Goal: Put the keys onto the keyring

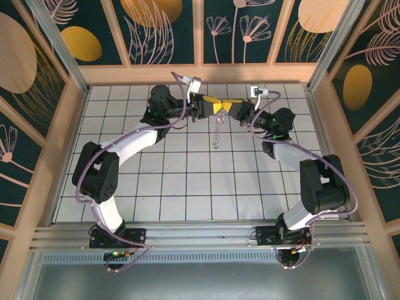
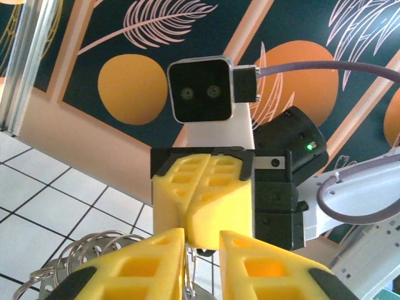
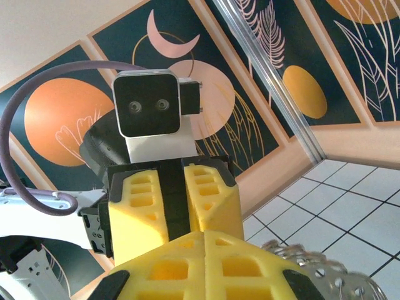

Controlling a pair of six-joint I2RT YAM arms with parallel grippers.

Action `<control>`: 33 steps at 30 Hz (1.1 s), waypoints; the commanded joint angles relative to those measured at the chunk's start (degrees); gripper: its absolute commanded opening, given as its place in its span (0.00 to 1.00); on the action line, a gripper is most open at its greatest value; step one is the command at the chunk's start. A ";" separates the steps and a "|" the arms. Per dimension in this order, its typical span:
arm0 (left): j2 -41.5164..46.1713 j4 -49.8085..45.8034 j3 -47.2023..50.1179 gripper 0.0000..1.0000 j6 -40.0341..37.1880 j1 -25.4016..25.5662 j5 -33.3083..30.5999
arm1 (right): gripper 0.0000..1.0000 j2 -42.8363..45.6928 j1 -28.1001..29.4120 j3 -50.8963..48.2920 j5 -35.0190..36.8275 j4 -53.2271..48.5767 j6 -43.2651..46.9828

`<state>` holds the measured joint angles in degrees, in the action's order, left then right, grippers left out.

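Note:
Both grippers meet tip to tip above the back middle of the tiled floor. My right gripper [image 1: 226, 107] [image 3: 203, 240] has its yellow fingers pressed together, shut on the top of the keyring [image 1: 217, 132]. The keyring hangs below as a pale coiled wire loop. My left gripper [image 1: 212, 104] [image 2: 201, 234] faces it with a clear gap between its fingers. A thin strand of the keyring runs down through that gap, close to one finger. Coils of the keyring [image 2: 94, 247] [image 3: 312, 265] bulge out beside the fingers. I cannot make out the keys.
A white tiled floor [image 1: 187, 187] is boxed in by low wooden walls [image 1: 200, 74] with dark patterned panels behind. Both arms arch in from the near edge, with lilac cables [image 1: 159, 128] along them.

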<state>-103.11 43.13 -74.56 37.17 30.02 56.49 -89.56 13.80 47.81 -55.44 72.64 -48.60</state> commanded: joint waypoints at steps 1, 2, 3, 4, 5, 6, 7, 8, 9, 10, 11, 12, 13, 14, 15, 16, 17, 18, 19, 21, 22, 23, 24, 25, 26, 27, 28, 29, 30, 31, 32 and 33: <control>1.48 2.83 0.17 0.25 -0.36 0.42 4.07 | 0.00 1.03 -0.89 0.69 1.36 1.21 -0.25; 1.43 2.75 0.14 0.25 -0.36 0.47 4.45 | 0.00 1.03 -0.92 0.79 1.47 1.02 -0.21; 1.49 2.66 0.12 0.25 -0.60 0.44 4.80 | 0.00 0.88 -0.91 0.94 1.43 0.97 -0.15; 1.47 2.34 0.12 0.25 -0.74 0.47 4.99 | 0.00 0.81 -0.97 1.05 1.55 0.86 -0.20; 1.34 1.99 0.04 0.25 -1.02 0.47 5.09 | 0.00 0.79 -0.93 1.22 1.52 0.84 -0.19; 1.41 1.75 0.03 0.25 -1.21 0.43 5.21 | 0.00 0.67 -0.94 1.27 1.56 0.90 -0.29; 1.31 1.50 0.03 0.24 -1.35 0.45 5.17 | 0.00 0.63 -0.90 1.40 1.49 0.92 -0.43; 1.19 1.13 -0.13 0.23 -1.63 0.48 5.29 | 0.00 0.57 -0.94 1.56 1.48 0.88 -0.44; 1.09 0.79 -0.21 0.22 -1.77 0.43 5.27 | 0.00 0.53 -0.97 1.66 1.46 0.92 -0.52; 0.84 0.53 -0.31 0.22 -1.99 0.47 5.30 | 0.00 0.49 -0.92 1.76 1.47 0.97 -0.62; 0.68 0.41 -0.40 0.21 -1.99 0.48 5.34 | 0.00 0.45 -0.93 1.87 1.32 1.10 -0.83; 0.54 0.33 -0.48 0.20 -2.09 0.48 5.39 | 0.00 0.37 -0.89 1.97 1.28 1.14 -0.80; 0.36 0.24 -0.57 0.19 -2.14 0.48 5.47 | 0.00 0.28 -0.81 2.10 1.25 1.10 -0.88; 0.17 0.07 -0.66 0.18 -2.26 0.48 5.39 | 0.00 0.23 -0.75 2.26 1.19 1.10 -0.89; 0.04 -0.11 -0.75 0.18 -2.34 0.48 5.39 | 0.00 0.13 -0.74 2.32 1.13 1.02 -0.91; -0.17 -0.31 -1.01 0.18 -2.41 0.48 5.43 | 0.00 0.13 -0.67 2.44 1.11 0.90 -0.80; -0.34 -0.53 -1.26 0.17 -2.49 0.54 5.56 | 0.00 0.04 -0.62 2.52 1.10 0.92 -0.84; -0.42 -0.87 -1.50 0.16 -2.60 0.57 5.64 | 0.00 -0.07 -0.57 2.55 1.01 0.91 -0.80; -0.72 -1.24 -1.70 0.14 -2.83 0.57 5.78 | 0.00 -0.14 -0.52 2.68 1.02 0.90 -0.80; -0.80 -1.88 -1.81 0.13 -3.36 0.63 5.69 | 0.00 -0.33 -0.39 2.77 0.95 0.83 -0.79; -0.92 -2.12 -1.90 0.13 -3.54 0.77 5.65 | 0.00 -0.40 -0.32 2.89 1.04 0.84 -0.71; -1.02 -2.54 -2.05 0.13 -3.79 0.74 5.65 | 0.00 -0.49 -0.26 2.94 0.97 0.79 -0.74; -1.10 -2.70 -2.13 0.13 -3.90 0.81 5.57 | 0.00 -0.62 -0.13 3.07 0.95 0.82 -0.78; -1.26 -2.86 -2.23 0.12 -4.01 0.83 5.48 | 0.00 -0.79 -0.01 3.16 0.88 0.75 -0.63; -1.36 -3.12 -2.33 0.11 -4.18 0.83 5.43 | 0.00 -0.92 0.08 3.19 0.86 0.75 -0.67; -1.39 -3.23 -2.41 0.10 -4.21 0.83 5.31 | 0.00 -0.90 0.10 3.25 0.84 0.67 -0.54; -1.52 -3.30 -2.43 0.09 -4.26 0.85 5.18 | 0.00 -0.97 0.18 3.20 0.86 0.59 -0.45; -1.55 -3.28 -2.43 0.07 -4.29 0.92 4.97 | 0.00 -1.05 0.19 3.25 0.86 0.48 -0.41; -1.54 -3.23 -2.43 0.07 -4.27 0.92 4.71 | 0.00 -1.06 0.29 3.21 0.79 0.48 -0.31; -1.65 -3.16 -2.43 0.07 -4.21 0.92 4.51 | 0.00 -1.18 0.33 3.25 0.77 0.48 -0.30; -1.67 -2.77 -2.51 0.07 -3.95 0.92 4.55 | 0.00 -1.20 0.32 3.25 0.77 0.40 -0.19; -1.78 -2.35 -2.47 0.07 -3.59 0.92 4.42 | 0.00 -1.17 0.41 3.25 0.69 0.31 -0.14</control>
<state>-104.42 39.18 -74.94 34.26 30.44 59.42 -90.17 13.87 49.47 -55.29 72.01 -48.82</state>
